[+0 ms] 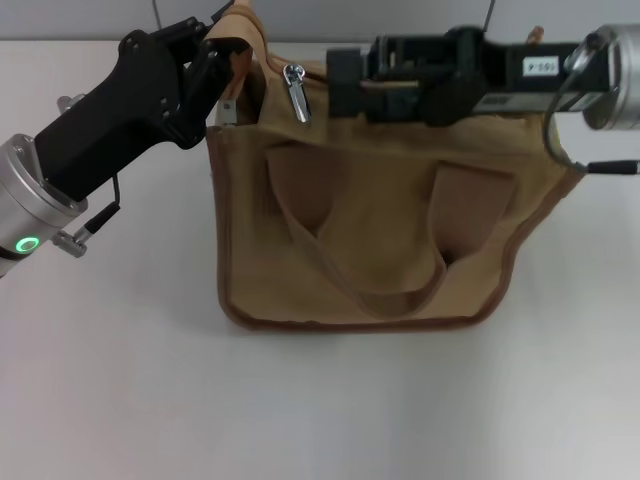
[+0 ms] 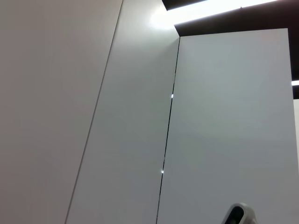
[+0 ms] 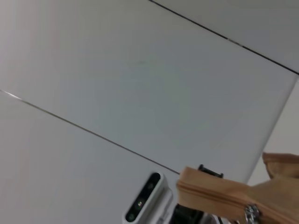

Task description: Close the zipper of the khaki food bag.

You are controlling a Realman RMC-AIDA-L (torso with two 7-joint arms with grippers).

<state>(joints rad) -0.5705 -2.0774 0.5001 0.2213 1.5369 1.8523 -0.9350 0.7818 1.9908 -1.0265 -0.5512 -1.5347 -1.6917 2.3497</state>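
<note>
The khaki food bag (image 1: 370, 230) stands on the white table, its one wide handle drooping down the front face. The zipper runs along its top, and the silver pull tab (image 1: 296, 92) hangs down near the left end. My left gripper (image 1: 228, 62) is at the bag's top left corner, shut on a raised fold of its fabric. Reaching in from the right along the top panel, my right gripper (image 1: 338, 85) ends just right of the pull tab. The right wrist view shows a strip of the bag (image 3: 224, 193) and the pull tab (image 3: 252, 213).
The white table (image 1: 320, 400) stretches wide in front of and beside the bag. Both wrist views mostly show grey wall panels. A white device appears low in the left wrist view (image 2: 238, 215) and in the right wrist view (image 3: 145, 203).
</note>
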